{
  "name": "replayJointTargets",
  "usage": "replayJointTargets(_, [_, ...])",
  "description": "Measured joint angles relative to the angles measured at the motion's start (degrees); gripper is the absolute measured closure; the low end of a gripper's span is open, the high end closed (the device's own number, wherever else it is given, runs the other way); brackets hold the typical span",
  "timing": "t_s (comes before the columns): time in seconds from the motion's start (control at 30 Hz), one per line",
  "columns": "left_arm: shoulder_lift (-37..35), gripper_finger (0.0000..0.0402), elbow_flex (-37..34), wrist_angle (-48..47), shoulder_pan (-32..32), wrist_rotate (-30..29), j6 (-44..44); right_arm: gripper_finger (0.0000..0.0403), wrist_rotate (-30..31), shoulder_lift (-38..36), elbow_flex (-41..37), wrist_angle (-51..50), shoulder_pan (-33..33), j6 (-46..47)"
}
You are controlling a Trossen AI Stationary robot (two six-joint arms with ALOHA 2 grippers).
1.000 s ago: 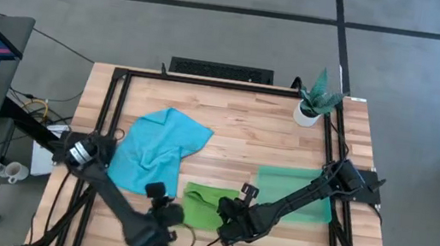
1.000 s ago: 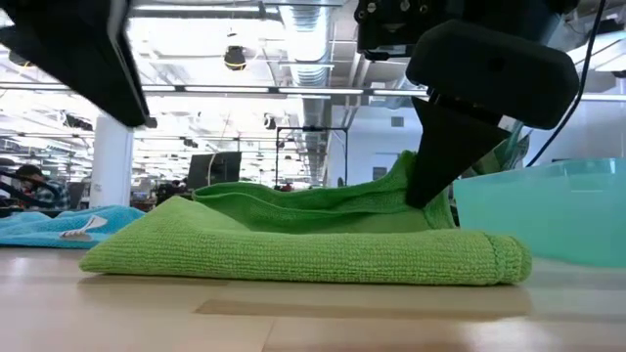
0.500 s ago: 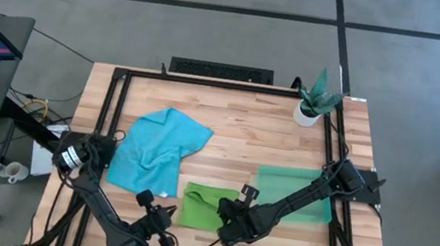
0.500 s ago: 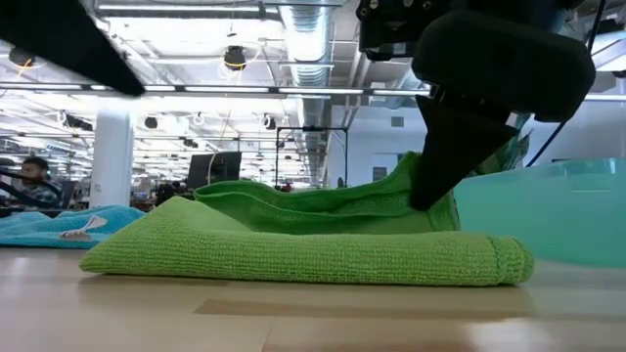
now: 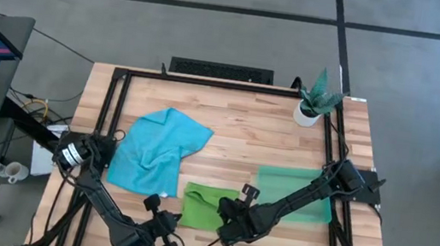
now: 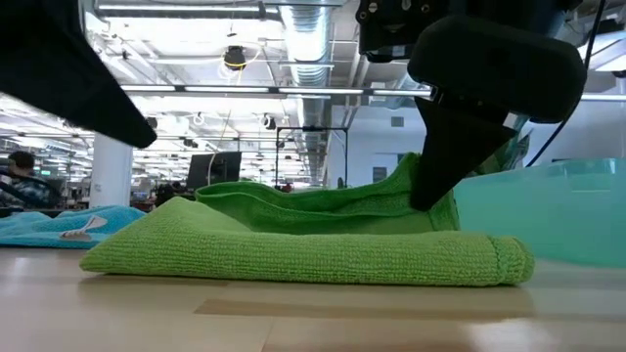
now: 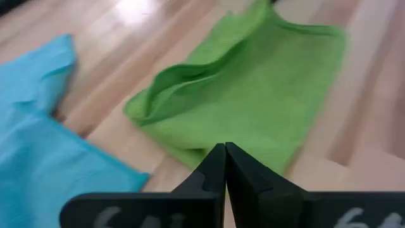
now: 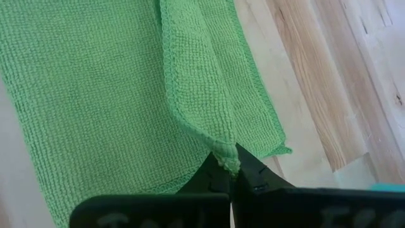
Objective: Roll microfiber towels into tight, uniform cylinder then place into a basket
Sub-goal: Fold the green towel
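From above I see the green towel [image 5: 206,206] folded beside the basket [image 5: 295,191], the blue towel [image 5: 156,148] to its left. My right gripper [image 8: 226,166] pinches the green towel's edge; my left gripper [image 7: 224,151] is closed and empty.

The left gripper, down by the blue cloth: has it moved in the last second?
Yes. The left gripper has pulled back toward the table's front edge, away from the blue towel.
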Motion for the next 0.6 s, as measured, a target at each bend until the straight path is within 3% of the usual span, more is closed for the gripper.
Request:
replayJointTargets(0.33, [-9.73, 0.0401, 0.02, 4.64, -0.15, 3.22, 15.15, 0.0390, 0.04, -0.09, 0.00, -1.78, 0.00, -0.18])
replayJointTargets(0.47, [-13.14, 0.0401, 0.05, 11.27, 0.21, 8.57, 24.70, 0.0390, 0.04, -0.09, 0.00, -2.32, 0.00, -0.26])
replayJointTargets(0.6, [-13.39, 0.0401, 0.01, 21.07, 2.05, 18.98, 36.11, 0.0388, 0.07, -0.09, 0.00, -3.08, 0.00, -0.28])
